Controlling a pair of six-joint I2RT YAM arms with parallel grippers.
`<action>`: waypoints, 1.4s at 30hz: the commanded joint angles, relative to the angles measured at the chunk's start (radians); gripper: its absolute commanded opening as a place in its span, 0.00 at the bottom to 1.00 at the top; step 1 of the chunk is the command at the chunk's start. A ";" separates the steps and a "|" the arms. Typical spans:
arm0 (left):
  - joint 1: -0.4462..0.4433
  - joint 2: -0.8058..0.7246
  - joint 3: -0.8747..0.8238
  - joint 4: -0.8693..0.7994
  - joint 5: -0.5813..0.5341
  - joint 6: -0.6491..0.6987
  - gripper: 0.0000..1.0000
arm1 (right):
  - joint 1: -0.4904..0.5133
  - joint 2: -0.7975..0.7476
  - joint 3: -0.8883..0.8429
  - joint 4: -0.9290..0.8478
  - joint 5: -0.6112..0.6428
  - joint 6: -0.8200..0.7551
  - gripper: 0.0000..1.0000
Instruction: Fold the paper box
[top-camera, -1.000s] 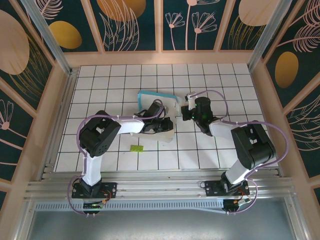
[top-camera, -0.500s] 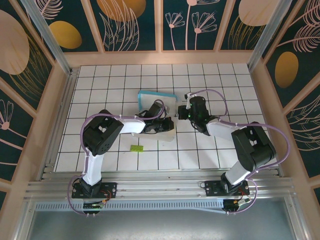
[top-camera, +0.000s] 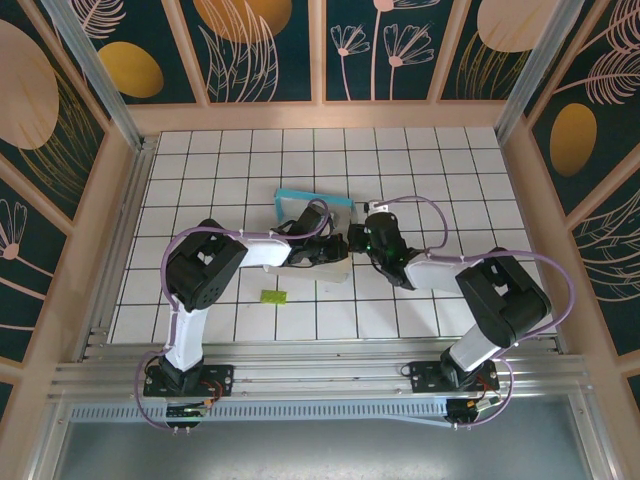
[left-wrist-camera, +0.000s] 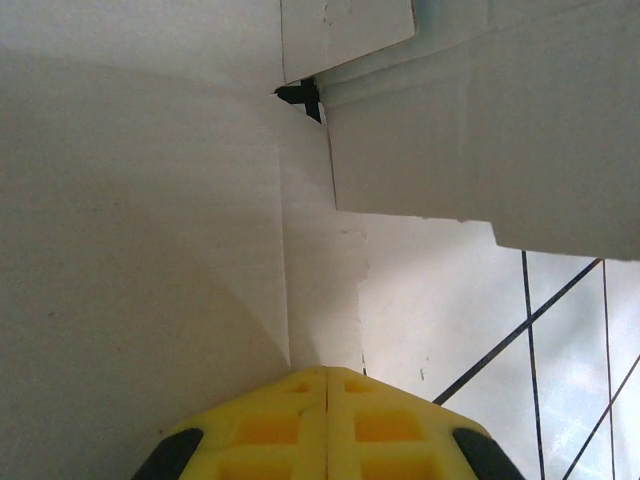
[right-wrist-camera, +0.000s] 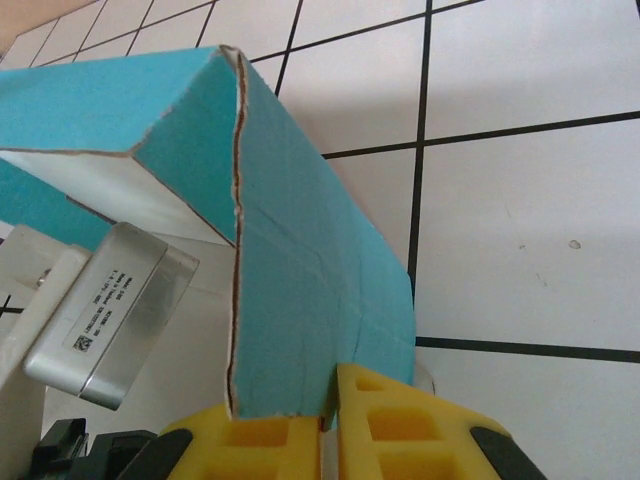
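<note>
**Box fold: raising the teal wall**

The paper box sits mid-frame in the top view, half-formed, teal outside and white inside. My right gripper is clamped on the lower edge of a teal wall, just beside a raw cut edge running up centre-left of the wrist frame. My left gripper has its pads together with nothing between them, tip among the white inner panels; I cannot confirm contact.

Judgement: the left should pin the base panel flat beside the wall's crease while the right pivots the wall slowly about that line. Pulling rather than pivoting risks buckling or tearing the thin card
</note>
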 joint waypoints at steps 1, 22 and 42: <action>-0.003 0.001 -0.014 0.010 -0.008 -0.004 0.07 | 0.016 0.043 -0.039 -0.021 0.067 0.031 0.11; 0.166 -0.610 -0.034 -0.331 -0.430 0.077 0.45 | 0.017 0.040 0.003 -0.056 0.087 -0.037 0.11; 0.365 -0.445 0.020 -0.314 -0.142 0.067 0.49 | 0.026 0.056 0.029 -0.056 0.065 -0.051 0.11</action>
